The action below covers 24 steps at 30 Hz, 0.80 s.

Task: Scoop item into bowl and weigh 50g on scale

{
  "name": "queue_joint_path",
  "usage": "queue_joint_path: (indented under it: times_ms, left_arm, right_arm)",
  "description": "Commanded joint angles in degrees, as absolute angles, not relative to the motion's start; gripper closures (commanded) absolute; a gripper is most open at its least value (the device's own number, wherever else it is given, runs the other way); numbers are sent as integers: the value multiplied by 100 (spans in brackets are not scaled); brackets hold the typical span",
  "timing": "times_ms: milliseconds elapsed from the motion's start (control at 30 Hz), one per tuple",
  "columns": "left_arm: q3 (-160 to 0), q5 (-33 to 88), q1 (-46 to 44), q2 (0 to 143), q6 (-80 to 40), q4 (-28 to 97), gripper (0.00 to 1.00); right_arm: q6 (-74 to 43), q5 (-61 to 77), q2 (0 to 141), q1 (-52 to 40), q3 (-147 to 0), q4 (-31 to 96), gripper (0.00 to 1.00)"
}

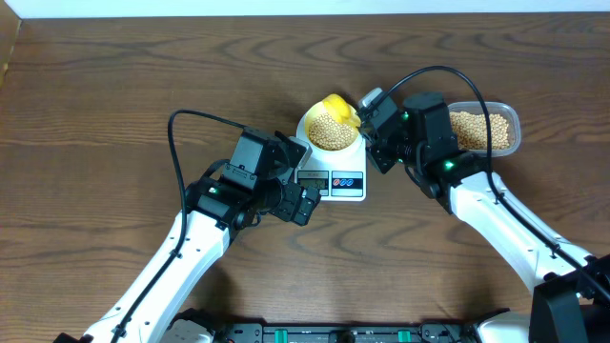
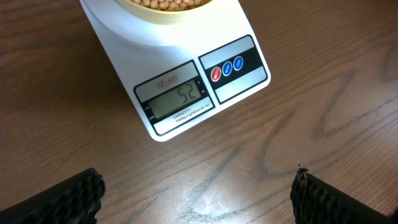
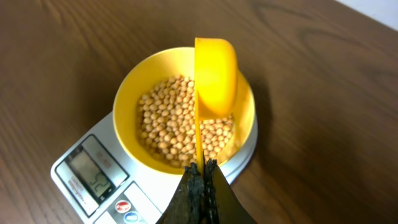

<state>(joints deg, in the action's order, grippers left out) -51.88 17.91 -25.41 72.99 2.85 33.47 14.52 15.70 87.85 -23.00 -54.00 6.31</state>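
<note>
We count one scale (image 1: 334,183), one bowl (image 1: 307,127), one scoop (image 1: 339,106), one clear tub (image 1: 516,125), two arms (image 1: 181,259) (image 1: 505,221), and beans (image 1: 330,134) beyond counting.

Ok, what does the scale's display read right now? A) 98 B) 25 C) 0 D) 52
D: the left wrist view shows 52 on the display of the scale, while the right gripper holds the scoop over the bowl.

A robot lab (two arms (image 1: 181,250), wood-grain table (image 1: 95,95)).
</note>
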Motion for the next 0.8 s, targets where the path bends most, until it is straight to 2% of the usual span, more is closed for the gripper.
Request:
queue_joint_path:
  times_ms: [0, 133, 767]
  left_arm:
    - [-5273, 1839, -2547, 7336, 338, 3361, 2]
    - [-5273, 1839, -2547, 7336, 338, 3361, 2]
    - [-5273, 1839, -2547, 7336, 338, 3361, 2]
  right_arm:
    - [1682, 1417, 8831, -2423, -5430, 729, 99]
    - [1706, 1007, 8853, -2456, -5433, 714, 99]
    - [1828, 1004, 8927, -2709, -5430, 860, 99]
